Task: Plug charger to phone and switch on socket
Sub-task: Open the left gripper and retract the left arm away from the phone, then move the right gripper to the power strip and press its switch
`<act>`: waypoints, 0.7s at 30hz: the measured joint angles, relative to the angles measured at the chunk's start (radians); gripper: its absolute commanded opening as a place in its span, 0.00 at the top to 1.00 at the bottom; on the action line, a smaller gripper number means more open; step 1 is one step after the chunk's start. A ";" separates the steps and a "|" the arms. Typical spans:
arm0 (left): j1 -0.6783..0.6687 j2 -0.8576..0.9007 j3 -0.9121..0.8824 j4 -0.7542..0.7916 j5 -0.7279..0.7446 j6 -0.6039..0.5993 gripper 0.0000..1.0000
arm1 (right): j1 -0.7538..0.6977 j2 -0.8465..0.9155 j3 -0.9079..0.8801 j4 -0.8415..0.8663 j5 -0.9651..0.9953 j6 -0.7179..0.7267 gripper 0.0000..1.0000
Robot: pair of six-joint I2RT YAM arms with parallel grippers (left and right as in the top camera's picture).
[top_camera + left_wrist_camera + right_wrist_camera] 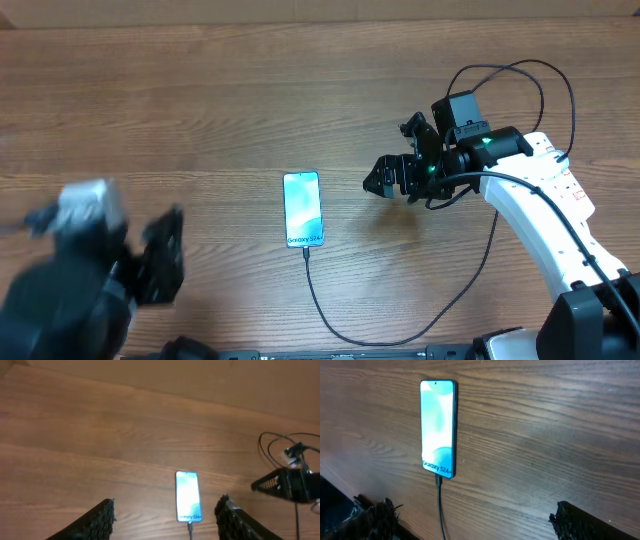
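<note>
We find white two-outlet power strip half-hidden under right arm. Slim blue-screened phone mid-table (lit), thin black charger cable meeting its near end. Left gripper, right gripper: fingers apart.

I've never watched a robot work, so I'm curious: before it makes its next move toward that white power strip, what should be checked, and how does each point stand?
1. Charger seated in phone: ok, the cable meets its bottom edge.
2. Phone lying flat, screen up: ok.
3. Right gripper free to act: ok, open and holding nothing.
4. Left gripper clear of the phone: ok, open and off to the side.
5. Socket switch position: cannot tell, too small and partly hidden.
6. Charger's far end in the socket: cannot tell, hidden.
</note>
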 measured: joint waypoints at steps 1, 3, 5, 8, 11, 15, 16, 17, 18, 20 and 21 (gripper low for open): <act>-0.001 -0.045 -0.034 -0.001 -0.010 -0.005 0.00 | 0.000 0.000 0.000 -0.004 -0.002 0.000 0.00; -0.003 -0.130 -0.097 -0.007 -0.033 -0.024 0.00 | 0.000 0.000 0.000 -0.009 -0.005 0.000 0.00; -0.003 -0.195 -0.151 -0.006 -0.084 -0.027 0.01 | 0.000 0.000 0.000 -0.010 -0.005 0.000 0.00; -0.005 -0.234 -0.221 0.006 -0.198 -0.029 0.00 | 0.000 0.000 0.000 -0.010 -0.006 0.000 0.00; -0.005 -0.233 -0.290 0.043 -0.305 -0.029 0.00 | 0.000 0.000 0.000 -0.018 -0.005 0.000 0.00; -0.005 -0.229 -0.382 0.053 -0.343 -0.029 0.00 | -0.002 0.000 0.000 -0.049 0.001 0.000 0.00; -0.005 -0.227 -0.406 0.036 -0.342 -0.029 0.01 | -0.004 0.000 0.000 -0.055 0.008 0.003 0.00; -0.005 -0.226 -0.426 0.017 -0.340 -0.029 0.00 | -0.008 0.000 0.000 -0.057 0.017 0.011 0.00; -0.005 -0.225 -0.447 -0.013 -0.338 -0.029 0.00 | -0.014 -0.001 0.000 -0.057 0.029 0.023 0.00; -0.005 -0.224 -0.483 -0.068 -0.337 -0.029 0.01 | -0.035 -0.010 0.000 -0.059 0.068 0.061 0.00; -0.005 -0.224 -0.499 -0.095 -0.338 -0.029 0.00 | -0.047 -0.021 0.000 -0.063 0.090 0.082 0.00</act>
